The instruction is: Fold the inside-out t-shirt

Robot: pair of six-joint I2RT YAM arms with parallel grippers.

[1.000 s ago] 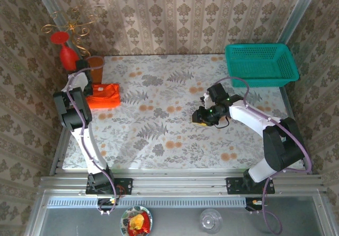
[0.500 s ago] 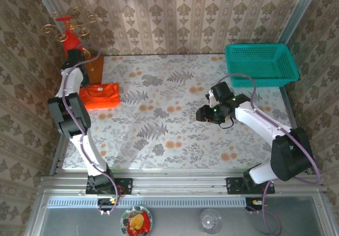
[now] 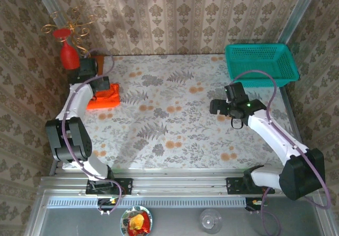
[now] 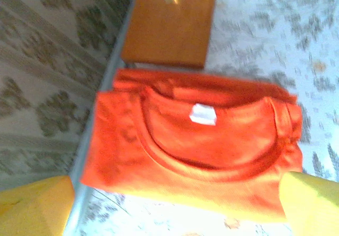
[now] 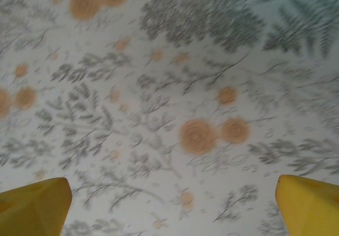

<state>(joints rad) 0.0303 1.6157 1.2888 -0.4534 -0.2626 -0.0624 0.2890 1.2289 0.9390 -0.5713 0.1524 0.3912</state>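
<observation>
The left arm (image 3: 76, 101) and right arm (image 3: 273, 132) are white with black joints, trailing purple cables (image 3: 253, 72), their fingers (image 4: 37, 207) bright yellow.

The bright orange cloth t-shirt (image 4: 190, 162) is laid folded, white label (image 4: 203, 114) showing, by the worktop's (image 3: 175, 119) far left edge.

Open room: middle of the tabletop (image 3: 175, 114), near edge to far edge.
Far-right corner: teal basket (image 3: 259, 79).
Far-left corner: wooden block (image 4: 169, 24), red ornament (image 3: 68, 55), orange t-shirt (image 3: 108, 97).
</observation>
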